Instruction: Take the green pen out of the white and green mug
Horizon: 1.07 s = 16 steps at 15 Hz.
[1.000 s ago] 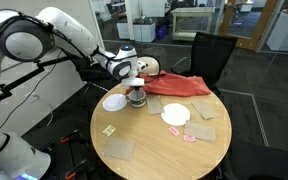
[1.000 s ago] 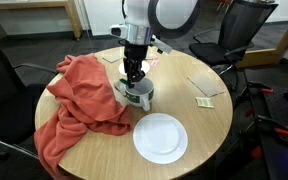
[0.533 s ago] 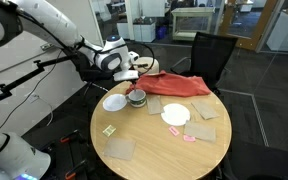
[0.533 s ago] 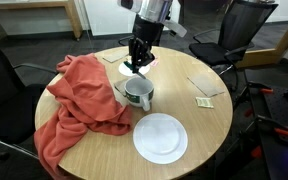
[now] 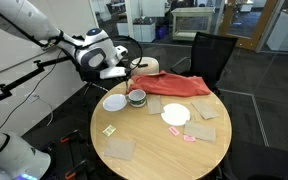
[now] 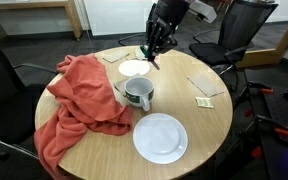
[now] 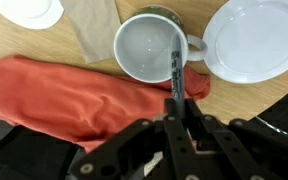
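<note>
The white and green mug (image 7: 149, 47) stands upright on the round wooden table (image 6: 199, 125), beside the red cloth; it also shows in both exterior views (image 5: 136, 97) (image 6: 137, 94). My gripper (image 7: 180, 108) is shut on the green pen (image 7: 176, 70), a thin dark stick that points down from the fingers. In an exterior view the gripper (image 6: 154, 48) hangs well above and behind the mug with the pen (image 6: 154, 60) clear of the rim. The mug's inside looks empty. The gripper also shows in an exterior view (image 5: 124, 70), up and to the left of the mug.
A red cloth (image 6: 79, 95) lies heaped beside the mug. A white plate (image 6: 160, 137) lies in front of the mug and a flat white disc (image 6: 134, 68) behind it. Tan square mats (image 5: 119, 149) and small packets (image 6: 205, 101) lie on the table. Black chairs (image 5: 212, 55) stand around it.
The gripper has risen from the mug, shut on the pen, and moved up and away from it. The pen is now out of the mug. The mug has stayed in place.
</note>
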Motion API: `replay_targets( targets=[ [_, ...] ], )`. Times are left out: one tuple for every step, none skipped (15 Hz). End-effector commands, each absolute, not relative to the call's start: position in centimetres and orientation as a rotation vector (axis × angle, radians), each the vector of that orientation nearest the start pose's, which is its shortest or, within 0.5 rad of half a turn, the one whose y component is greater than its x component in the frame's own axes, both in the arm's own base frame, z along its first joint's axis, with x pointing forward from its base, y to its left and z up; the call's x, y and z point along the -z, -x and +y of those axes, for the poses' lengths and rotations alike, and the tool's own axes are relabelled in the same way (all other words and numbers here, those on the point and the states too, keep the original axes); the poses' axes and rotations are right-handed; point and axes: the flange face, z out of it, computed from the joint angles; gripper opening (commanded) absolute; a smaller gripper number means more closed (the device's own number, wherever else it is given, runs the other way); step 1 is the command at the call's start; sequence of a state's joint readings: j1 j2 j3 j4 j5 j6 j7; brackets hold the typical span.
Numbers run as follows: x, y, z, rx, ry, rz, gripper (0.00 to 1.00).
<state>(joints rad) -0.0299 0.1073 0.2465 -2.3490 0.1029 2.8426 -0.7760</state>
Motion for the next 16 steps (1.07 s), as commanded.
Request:
replay_targets(
  targets=[
    [-34.2,-50.0,10.2,0.617,2.849,-1.181,0.04],
    [-34.1,-49.7,9.9,0.600,2.856,-1.109,0.04],
    [-33.9,-49.4,9.4,0.577,2.871,-1.026,0.04],
    [-33.8,-49.3,9.0,0.547,2.884,-0.938,0.04],
    [-33.4,-49.1,8.6,0.508,2.896,-0.864,0.04],
    [-32.9,-49.0,8.0,0.455,2.913,-0.795,0.04],
    [-32.5,-49.0,7.5,0.392,2.923,-0.735,0.04],
    [-31.7,-49.1,6.8,0.324,2.940,-0.676,0.04],
    [-31.2,-49.1,6.4,0.253,2.941,-0.621,0.04],
    [-30.6,-49.2,6.0,0.178,2.935,-0.572,0.04],
    [-30.0,-49.2,5.6,0.107,2.930,-0.523,0.04],
    [-29.5,-49.2,5.2,0.039,2.927,-0.474,0.04],
    [-29.0,-49.3,5.0,-0.023,2.926,-0.424,0.04],
    [-28.6,-49.4,4.8,-0.069,2.923,-0.378,0.04],
    [-28.2,-49.5,4.7,-0.105,2.929,-0.327,0.04],
    [-27.9,-49.8,4.7,-0.129,2.926,-0.289,0.04]
  ],
)
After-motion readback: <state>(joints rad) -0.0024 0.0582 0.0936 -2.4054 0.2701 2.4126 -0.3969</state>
